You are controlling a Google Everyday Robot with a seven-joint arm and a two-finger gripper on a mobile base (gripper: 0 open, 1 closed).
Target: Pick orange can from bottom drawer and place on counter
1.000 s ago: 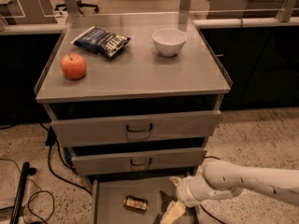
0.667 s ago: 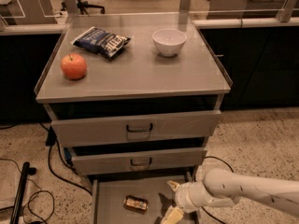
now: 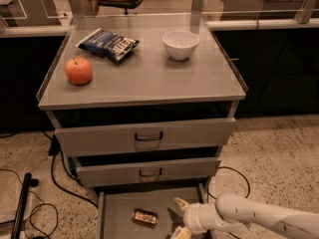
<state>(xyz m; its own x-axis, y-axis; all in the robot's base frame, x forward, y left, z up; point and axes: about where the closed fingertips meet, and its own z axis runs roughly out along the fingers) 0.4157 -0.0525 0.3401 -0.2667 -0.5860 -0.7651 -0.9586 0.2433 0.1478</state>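
Observation:
The orange can point(image 3: 144, 217) lies on its side on the grey floor of the open bottom drawer point(image 3: 117, 208). My gripper point(image 3: 178, 218) is over the drawer's right part, just right of the can and apart from it. It is open and empty, with one pale fingertip point(image 3: 180, 203) at the far side and the other at the frame's lower edge. The white arm point(image 3: 259, 218) comes in from the lower right. The counter point(image 3: 149, 81) is the grey top of the cabinet above.
On the counter sit an orange-red apple point(image 3: 79, 70) at the left, a dark snack bag point(image 3: 108, 45) behind it and a white bowl point(image 3: 180, 44) at the back right. Two shut drawers with dark handles point(image 3: 148, 137) overhang the bottom one. Cables point(image 3: 55, 183) lie on the floor at the left.
The arm has dropped lower and the gripper has edged a little left toward the can. The can has not moved.

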